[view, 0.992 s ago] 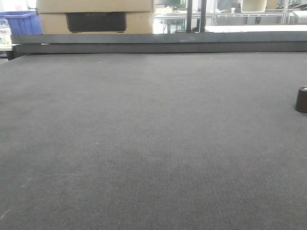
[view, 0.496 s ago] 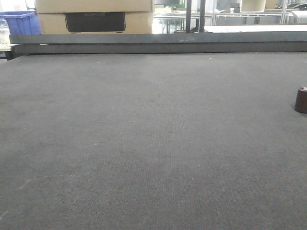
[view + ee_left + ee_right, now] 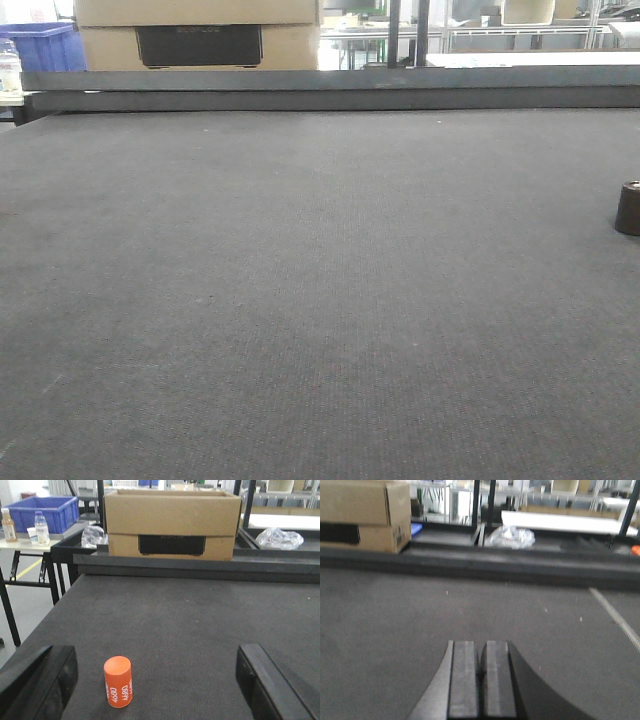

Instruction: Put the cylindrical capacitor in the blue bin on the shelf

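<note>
The cylindrical capacitor (image 3: 628, 208), a squat dark brown cylinder, stands upright on the dark mat at the right edge of the front view, partly cut off. Neither wrist view shows it. My left gripper (image 3: 155, 682) hangs open just above the mat, its black fingers (image 3: 40, 680) wide apart. An orange cylinder (image 3: 118, 681) marked 4680 stands between them, nearer the left finger and touching neither. My right gripper (image 3: 481, 652) is shut with nothing between its pads, low over bare mat. Silvery racks (image 3: 520, 35) show far behind; a blue bin shows beyond the mat at left.
A raised dark rail (image 3: 330, 90) borders the mat's far edge. Behind it sits a cardboard box (image 3: 170, 525), with crumpled plastic bags (image 3: 277, 537) beside it. A blue crate (image 3: 42, 512) and bottles (image 3: 41, 527) stand on a side table at left.
</note>
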